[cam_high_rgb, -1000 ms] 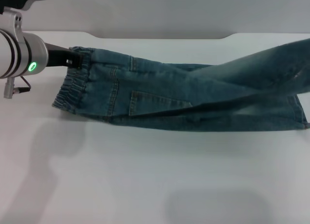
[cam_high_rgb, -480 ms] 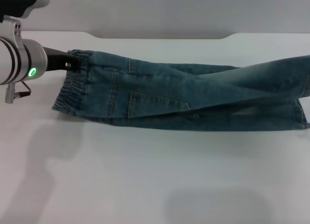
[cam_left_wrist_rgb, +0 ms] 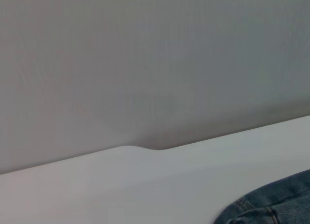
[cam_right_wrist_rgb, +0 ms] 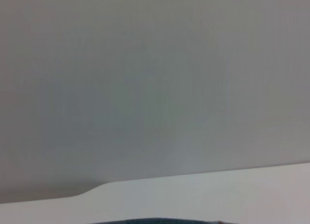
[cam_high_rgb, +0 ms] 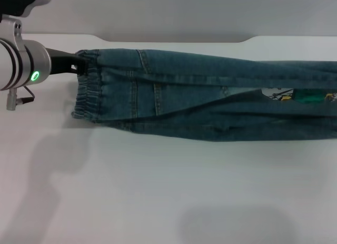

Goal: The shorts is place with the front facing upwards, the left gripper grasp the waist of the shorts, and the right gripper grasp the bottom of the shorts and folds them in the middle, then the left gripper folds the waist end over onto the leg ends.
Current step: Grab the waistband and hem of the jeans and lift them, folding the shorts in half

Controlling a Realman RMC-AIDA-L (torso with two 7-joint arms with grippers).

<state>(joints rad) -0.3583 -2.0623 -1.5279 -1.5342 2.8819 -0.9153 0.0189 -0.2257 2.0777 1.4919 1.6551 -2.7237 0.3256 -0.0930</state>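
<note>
Head view: shorts (cam_high_rgb: 210, 99) folded lengthwise, stretched along the table's (cam_high_rgb: 158, 202) far edge, running off frame at the right. Waist (cam_high_rgb: 87, 86) at the left end. Left gripper (cam_high_rgb: 79, 66) at the waist's far corner, jaws pinching the band. Right gripper out of frame.

Left wrist view: a bit of denim (cam_left_wrist_rgb: 271, 204) over the table; own fingers not shown.

Right wrist view: only table edge, wall and a sliver of denim; jaw state cannot be told.

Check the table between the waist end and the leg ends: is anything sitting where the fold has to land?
Nothing visible does. The left gripper is at the waist of the shorts, which stretch toward the robot's right and run out of the head view. The table shows only shadows.
</note>
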